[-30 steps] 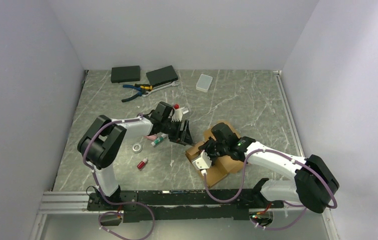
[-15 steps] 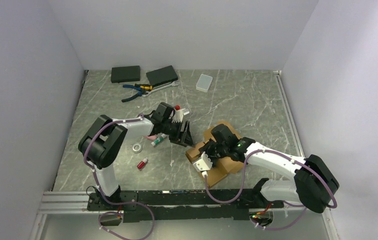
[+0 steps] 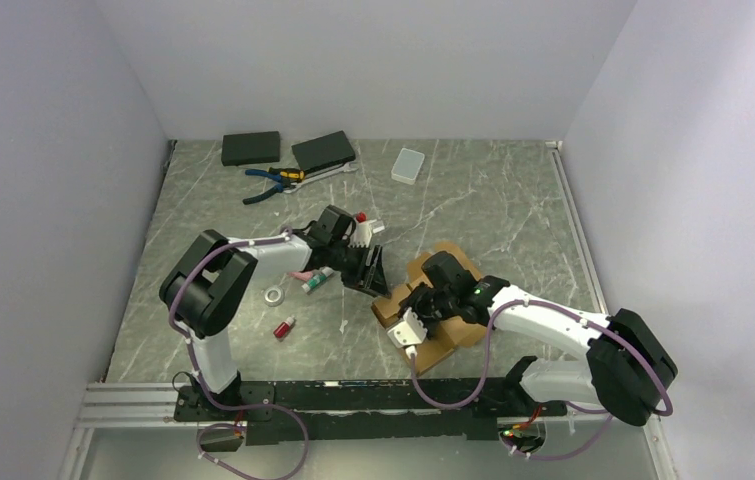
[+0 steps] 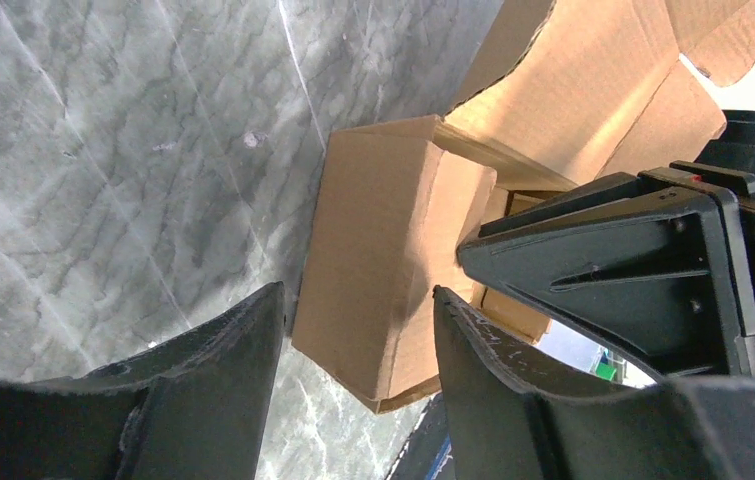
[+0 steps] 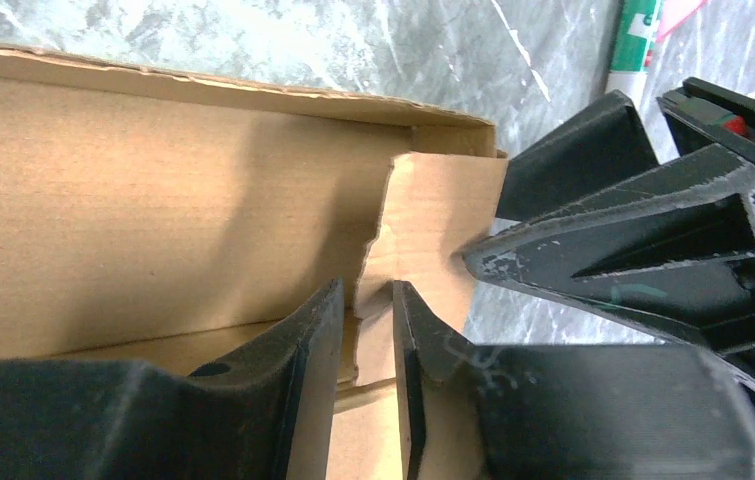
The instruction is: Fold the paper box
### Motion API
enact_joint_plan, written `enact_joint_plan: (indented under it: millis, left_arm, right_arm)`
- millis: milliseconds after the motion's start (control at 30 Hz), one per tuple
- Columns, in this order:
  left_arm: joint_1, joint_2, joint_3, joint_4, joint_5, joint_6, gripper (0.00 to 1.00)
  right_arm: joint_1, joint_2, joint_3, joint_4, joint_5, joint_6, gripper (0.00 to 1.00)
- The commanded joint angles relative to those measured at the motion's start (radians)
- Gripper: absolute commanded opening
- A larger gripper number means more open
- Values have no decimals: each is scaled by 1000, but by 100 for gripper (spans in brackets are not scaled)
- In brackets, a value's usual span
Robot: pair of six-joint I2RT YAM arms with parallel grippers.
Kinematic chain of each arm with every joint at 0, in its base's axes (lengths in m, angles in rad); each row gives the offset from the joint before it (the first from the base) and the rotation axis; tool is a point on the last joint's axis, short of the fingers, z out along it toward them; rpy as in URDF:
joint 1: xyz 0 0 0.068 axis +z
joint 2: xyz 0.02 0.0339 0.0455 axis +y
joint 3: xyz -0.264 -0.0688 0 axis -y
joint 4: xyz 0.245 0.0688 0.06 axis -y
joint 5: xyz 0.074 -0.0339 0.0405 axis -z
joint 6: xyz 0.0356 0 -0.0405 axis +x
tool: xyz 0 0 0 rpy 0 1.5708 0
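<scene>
Paper box [image 3: 445, 345] is lying partly folded on the desk [image 3: 493, 200], right of centre. Left end effector [image 4: 358, 292], jaws open, is edging closer to its end wall. Right end effector [image 5: 368, 287], previously closed, is parting slightly around a flap edge.

a robot lab cell — bare white walls [image 3: 373, 60] boxing a marbled table [image 3: 513, 200] (two arms [image 3: 263, 255] bolted to a rail [image 3: 353, 397]).

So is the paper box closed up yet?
No, only partly folded: the paper box has side walls standing, but its top is open and the inside shows.
</scene>
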Motion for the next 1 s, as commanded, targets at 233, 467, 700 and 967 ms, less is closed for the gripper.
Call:
enact_joint_plan:
  millis: [233, 467, 700, 967]
  left_arm:
    - [-27, 26, 68, -67, -41, 58, 61]
    - [-61, 23, 110, -149, -148, 89, 56]
    - [-94, 22, 148, -218, -258, 115, 35]
    - [-107, 2, 150, -235, -334, 123, 13]
  right_arm:
    - [5, 8, -13, -15, -36, 1, 32]
    - [6, 20, -11, -5, -33, 16, 36]
    - [5, 16, 20, -41, -72, 54, 38]
    - [-29, -44, 186, -297, -210, 103, 47]
